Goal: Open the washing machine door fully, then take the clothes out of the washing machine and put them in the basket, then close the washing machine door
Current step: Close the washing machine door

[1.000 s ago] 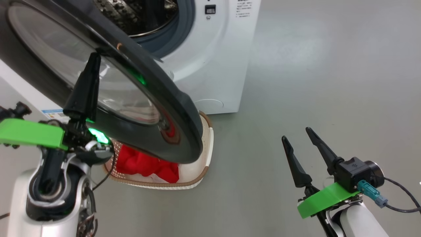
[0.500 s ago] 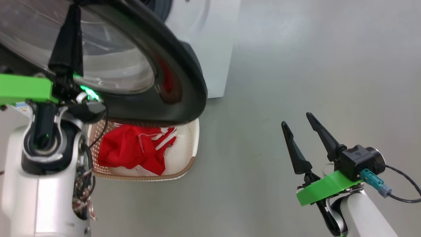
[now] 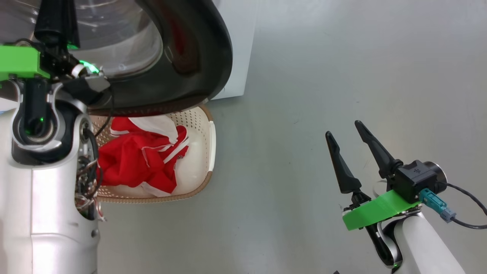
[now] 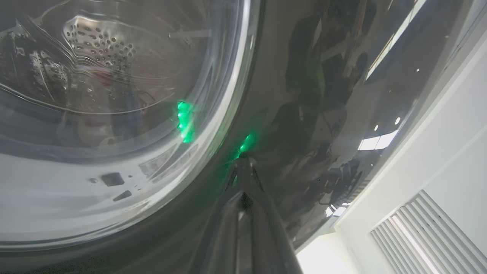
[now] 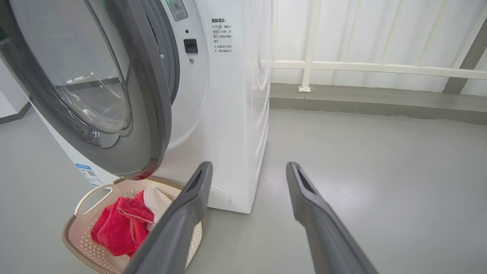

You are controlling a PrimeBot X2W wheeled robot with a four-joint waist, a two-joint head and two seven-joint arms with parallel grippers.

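Left wrist view: closed left claw (image 4: pixel 243 163) touching black rim of washing machine door (image 4: pixel 293 76); right claw (image 3: pixel 342 129) spread, empty, well apart.

Clothes (image 3: pixel 129 163) are showing red, white trim. Basket (image 3: pixel 210 140) is showing cream, perforated, brown woven-look rim. Washing machine door (image 3: pixel 205 49) at 11 o'clock is gleaming glossy black; washing machine (image 5: pixel 228 114) is reading white.

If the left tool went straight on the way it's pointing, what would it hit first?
The glossy black rim of the door. The shut left tool points right at it, tips at or almost on the surface; whether they actually touch is unclear.
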